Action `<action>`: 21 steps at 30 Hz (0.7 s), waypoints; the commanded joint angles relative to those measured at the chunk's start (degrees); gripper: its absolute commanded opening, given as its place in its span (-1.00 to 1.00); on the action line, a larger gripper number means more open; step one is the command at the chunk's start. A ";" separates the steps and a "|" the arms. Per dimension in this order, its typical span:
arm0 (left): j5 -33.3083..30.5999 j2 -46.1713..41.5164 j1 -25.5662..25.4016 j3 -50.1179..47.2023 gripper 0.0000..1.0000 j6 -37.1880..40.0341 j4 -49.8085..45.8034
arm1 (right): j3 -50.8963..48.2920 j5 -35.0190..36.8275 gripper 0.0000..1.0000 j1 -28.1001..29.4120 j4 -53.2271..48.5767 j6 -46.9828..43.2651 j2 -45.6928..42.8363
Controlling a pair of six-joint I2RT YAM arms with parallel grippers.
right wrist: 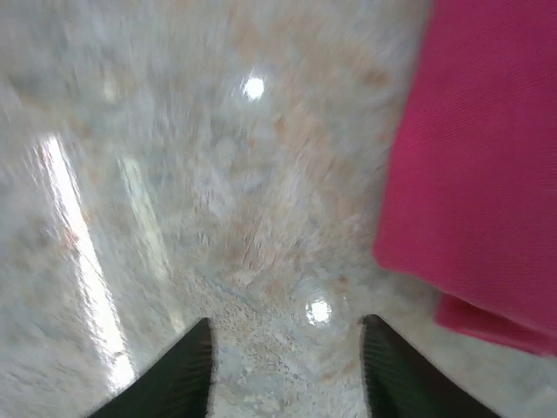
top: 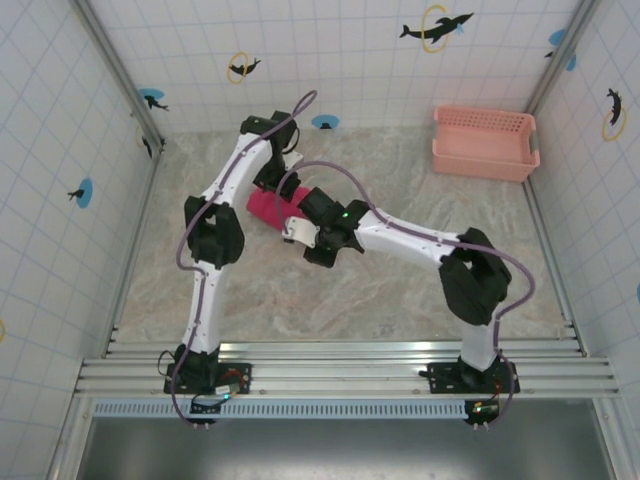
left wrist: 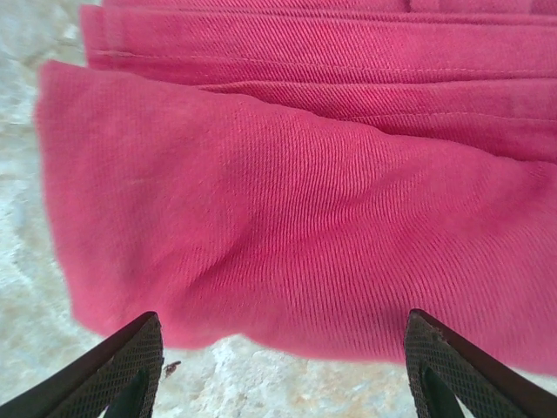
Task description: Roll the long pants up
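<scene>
The long pants [top: 272,207] lie as a compact magenta-red bundle near the middle of the marble table, mostly covered by both arms. In the left wrist view the folded pants [left wrist: 296,218] show stacked layers and a rounded near edge. My left gripper [left wrist: 283,370] is open just short of that edge, with bare table between its fingers. My right gripper [right wrist: 283,370] is open over bare marble, and the pants [right wrist: 479,165] lie to its right, apart from the fingers. From above, the right gripper [top: 295,232] sits at the bundle's near right side.
A pale pink lattice basket [top: 484,142] stands at the back right corner. Tiled walls close in the table [top: 400,300] on three sides, and a metal rail runs along the near edge by the arm bases.
</scene>
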 commanded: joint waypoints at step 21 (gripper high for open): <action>4.55 12.88 -2.04 3.53 0.49 -4.80 4.25 | 2.97 36.93 0.95 17.33 3.22 -2.42 3.59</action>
